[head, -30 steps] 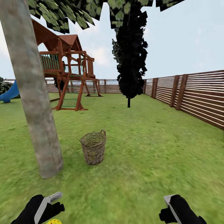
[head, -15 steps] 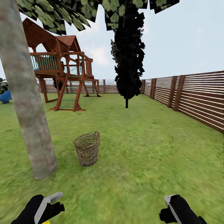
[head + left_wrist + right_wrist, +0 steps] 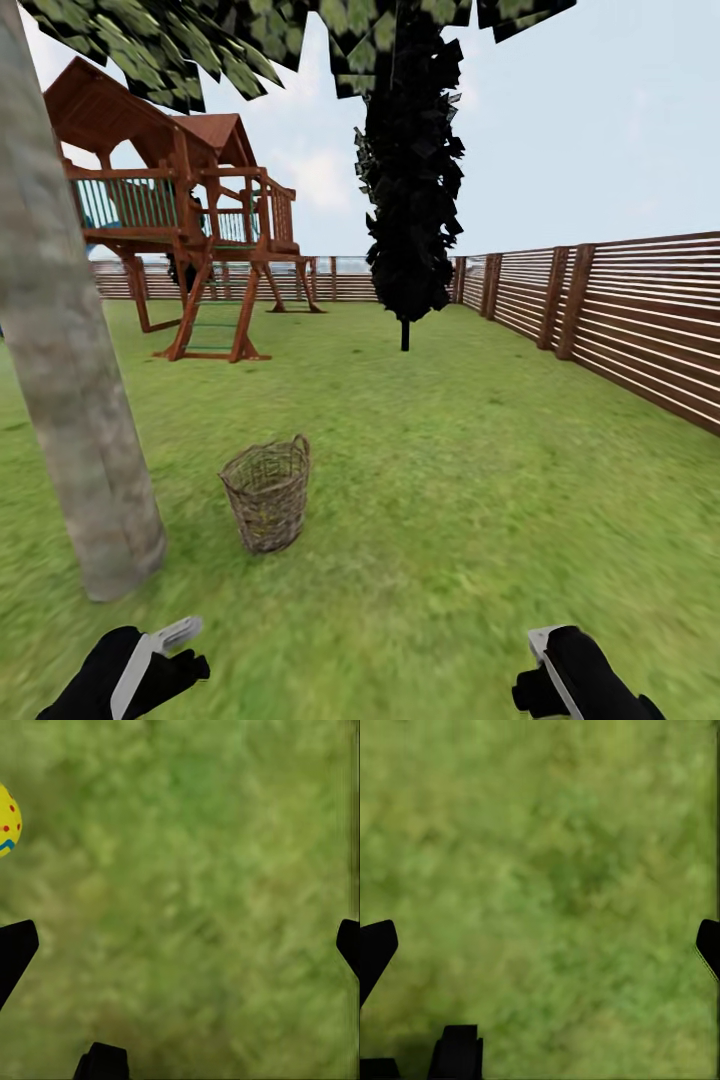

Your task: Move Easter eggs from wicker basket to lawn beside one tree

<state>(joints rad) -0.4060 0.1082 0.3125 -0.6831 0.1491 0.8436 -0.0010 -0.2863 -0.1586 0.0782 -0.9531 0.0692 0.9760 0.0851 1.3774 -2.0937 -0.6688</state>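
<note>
The wicker basket [image 3: 266, 493] stood on the lawn [image 3: 470, 470] just beside the tree [image 3: 70, 400]; an Easter egg [image 3: 7, 820] lay on grass. Left gripper [image 3: 180, 945] and right gripper [image 3: 540, 945] were spread, empty.

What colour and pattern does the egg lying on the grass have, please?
The Easter egg is yellow with red dots and a blue zigzag, in the left wrist view.

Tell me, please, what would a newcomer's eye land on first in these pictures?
Probably the thick grey-brown tree rising at the head view's left, with the wicker basket standing on the lawn just beside it. Behind stand a wooden play tower and a black-leaved tree. The left wrist view catches one yellow Easter egg on the grass.
</note>
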